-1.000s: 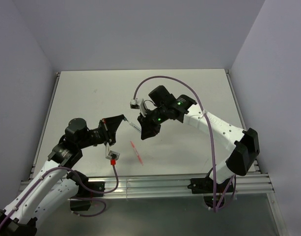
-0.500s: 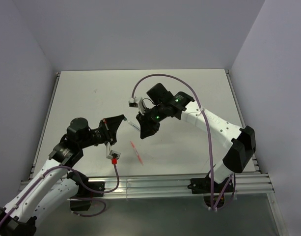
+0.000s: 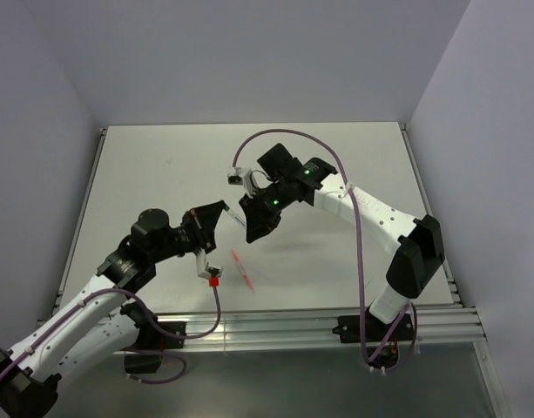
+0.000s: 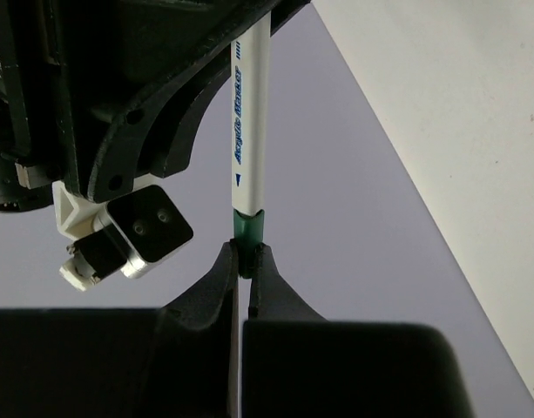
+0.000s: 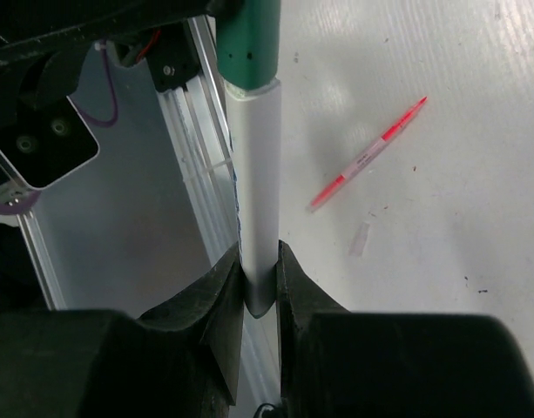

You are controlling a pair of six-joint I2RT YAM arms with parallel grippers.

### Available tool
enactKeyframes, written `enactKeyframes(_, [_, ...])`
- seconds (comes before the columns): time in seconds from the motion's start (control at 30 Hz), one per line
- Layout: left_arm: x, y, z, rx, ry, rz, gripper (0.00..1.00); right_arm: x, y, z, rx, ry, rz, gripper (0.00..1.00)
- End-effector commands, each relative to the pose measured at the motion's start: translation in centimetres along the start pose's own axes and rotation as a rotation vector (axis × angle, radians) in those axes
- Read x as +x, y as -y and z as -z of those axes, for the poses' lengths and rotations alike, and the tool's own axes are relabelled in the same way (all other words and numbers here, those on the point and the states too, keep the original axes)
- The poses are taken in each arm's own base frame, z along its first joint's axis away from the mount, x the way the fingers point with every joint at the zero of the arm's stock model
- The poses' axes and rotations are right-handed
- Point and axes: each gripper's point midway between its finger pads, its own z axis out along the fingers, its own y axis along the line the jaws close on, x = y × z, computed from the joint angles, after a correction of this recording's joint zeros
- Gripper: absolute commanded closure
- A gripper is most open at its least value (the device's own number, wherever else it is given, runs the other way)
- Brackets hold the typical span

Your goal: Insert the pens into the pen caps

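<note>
My left gripper [image 3: 219, 212] is shut on a dark green pen cap [image 4: 248, 228]. My right gripper [image 3: 249, 229] is shut on a whitish-grey pen [image 5: 256, 192]. The pen [image 4: 249, 122] runs straight between the two grippers above the table, and its end sits in the green cap [image 5: 247, 43]. In the wrist views the left gripper [image 4: 246, 257] pinches the cap's tip and the right gripper [image 5: 259, 261] grips the pen's rear end. A red-pink pen [image 3: 242, 267] lies on the table below them, also in the right wrist view [image 5: 368, 155], with a pale clear cap [image 5: 361, 238] beside it. The second whitish pen and the black cap are out of view.
A metal rail [image 3: 293, 326] runs along the table's near edge. Grey walls close the table on the left, back and right. A purple cable [image 3: 275, 138] loops above the right arm, and the left arm's cable with a red plug [image 3: 212, 280] hangs near the red pen.
The left arm has pushed to the right and the right gripper has come left, so the two grippers are closer together along the pen. The red pen has not moved.
</note>
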Motion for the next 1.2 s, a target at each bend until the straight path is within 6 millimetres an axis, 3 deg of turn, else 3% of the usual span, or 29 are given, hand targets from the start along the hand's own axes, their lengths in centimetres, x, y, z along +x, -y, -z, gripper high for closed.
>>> enactKeyframes(0.0, [-1.2,-2.7,-0.6,-0.06,0.046,-0.298,1.0,-6.1,-0.5,2.3,-0.015,0.233,0.107,1.0])
enactKeyframes(0.1, [-1.2,-2.5,-0.7,-0.043,0.053,-0.314,0.96,-7.9,0.3,2.9,0.005,0.325,0.153,1.0])
enactKeyframes(0.13, [-1.3,-2.5,-0.7,-0.047,0.056,-0.319,0.91,-8.1,0.4,3.1,0.002,0.33,0.166,1.0])
enactKeyframes(0.2, [-1.3,-2.8,-0.8,-0.073,0.046,-0.337,0.71,-8.7,-0.1,3.3,-0.011,0.341,0.212,1.0])
enactKeyframes(0.37, [-0.1,-3.8,-0.9,-0.109,-0.009,-0.321,0.46,-8.9,-0.1,4.4,0.036,0.366,0.282,1.0])
enactKeyframes(0.47, [1.1,-4.8,-0.7,-0.129,-0.063,-0.308,0.41,-9.0,0.3,4.8,0.07,0.377,0.289,1.0])
enactKeyframes(0.57, [1.5,-5.2,0.0,-0.12,-0.076,-0.271,0.38,-9.9,0.8,6.6,0.105,0.433,0.277,1.0])
enactKeyframes(0.67, [0.9,-3.3,0.7,-0.06,-0.061,-0.185,0.35,-10.8,1.0,8.9,0.121,0.516,0.26,1.0])
enactKeyframes(0.77, [1.3,-0.5,1.8,0.012,-0.101,0.128,0.12,-11.0,1.1,12.3,0.137,0.595,0.255,1.0])
enactKeyframes(0.83, [2.3,-1.1,2.8,0.023,-0.143,0.29,0.09,-10.5,1.8,13.8,0.147,0.618,0.238,1.0])
enactKeyframes(0.87, [2.0,0.2,2.6,0.057,-0.146,0.521,0.07,-10.3,1.5,14.7,0.16,0.636,0.248,1.0])
enactKeyframes(0.9, [3.5,-2.3,3.4,0.006,-0.191,0.625,0.08,-10.0,1.9,15.5,0.183,0.649,0.244,1.0])
enactKeyframes(0.93, [4.1,-2.7,3.3,0.001,-0.211,0.746,0.08,-9.8,2.0,15.7,0.192,0.652,0.243,1.0])
enactKeyframes(0.97, [4.8,-3.9,2.8,-0.008,-0.227,0.983,0.09,-9.6,1.6,16.2,0.197,0.663,0.248,1.0])
enactKeyframes(1.07, [5.9,-4.8,1.2,0.018,-0.168,1.345,0.11,-9.2,1.5,16.8,0.204,0.676,0.235,1.0])
enactKeyframes(1.1, [6.9,-7.2,1.5,-0.062,-0.142,1.535,0.12,-9.2,1.5,17.0,0.208,0.68,0.232,1.0])
enactKeyframes(1.13, [7.0,-8.1,1.2,-0.066,-0.072,1.634,0.13,-9.0,1.6,16.9,0.203,0.678,0.217,1.0])
enactKeyframes(1.17, [8.8,-8.9,1.4,-0.124,-0.074,1.821,0.14,-8.9,1.5,16.8,0.198,0.677,0.21,1.0])
